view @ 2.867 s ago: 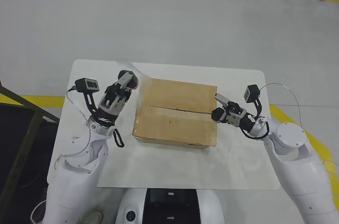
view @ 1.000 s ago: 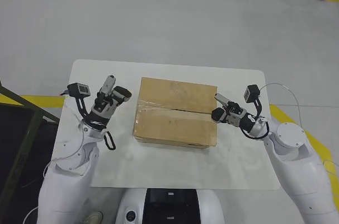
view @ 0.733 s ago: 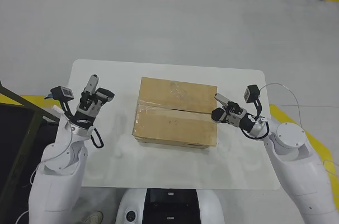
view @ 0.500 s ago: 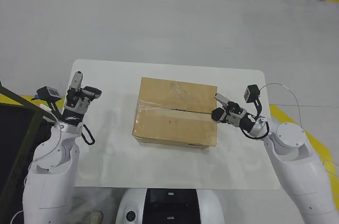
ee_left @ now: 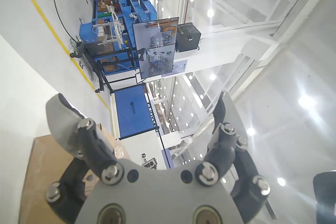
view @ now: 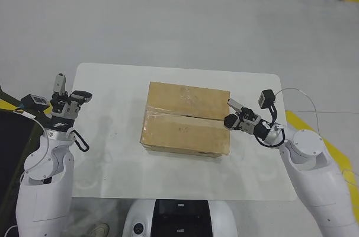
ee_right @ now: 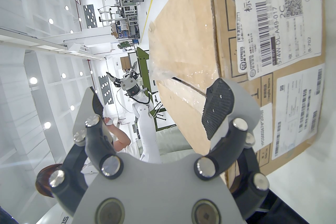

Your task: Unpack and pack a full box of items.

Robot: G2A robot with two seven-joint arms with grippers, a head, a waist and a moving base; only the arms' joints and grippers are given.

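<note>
- a white tabletop (view: 250, 166) is seen from above, with rounded corners and a pale floor around it.
- a closed cardboard box (view: 185, 118) is placed near the middle of the tabletop, long side running left to right. its top flaps are met in a seam along that length. the same box is seen close up in the right wrist view (ee_right: 183, 33), and a corner of it at the edge of the left wrist view (ee_left: 44, 164).
- the right claw (view: 230, 112) is held at the right end of the box, level with the seam. in its own wrist view the right claw (ee_right: 155, 96) is spread wide, nothing is pinched, and one textured pad (ee_right: 218, 107) is seen against the box's end edge. whether that pad touches the cardboard cannot be told.
- the left claw (view: 73, 89) is held at the tabletop's left edge, well apart from the box. in its wrist view the left claw (ee_left: 139, 104) is spread and empty, pointed up towards the hall ceiling.
- white shipping labels (ee_right: 278, 22) are stuck on the box's right end face.
- clear tape (ee_right: 168, 72) is laid along the seam, crinkled and partly lifted at the left end.
</note>
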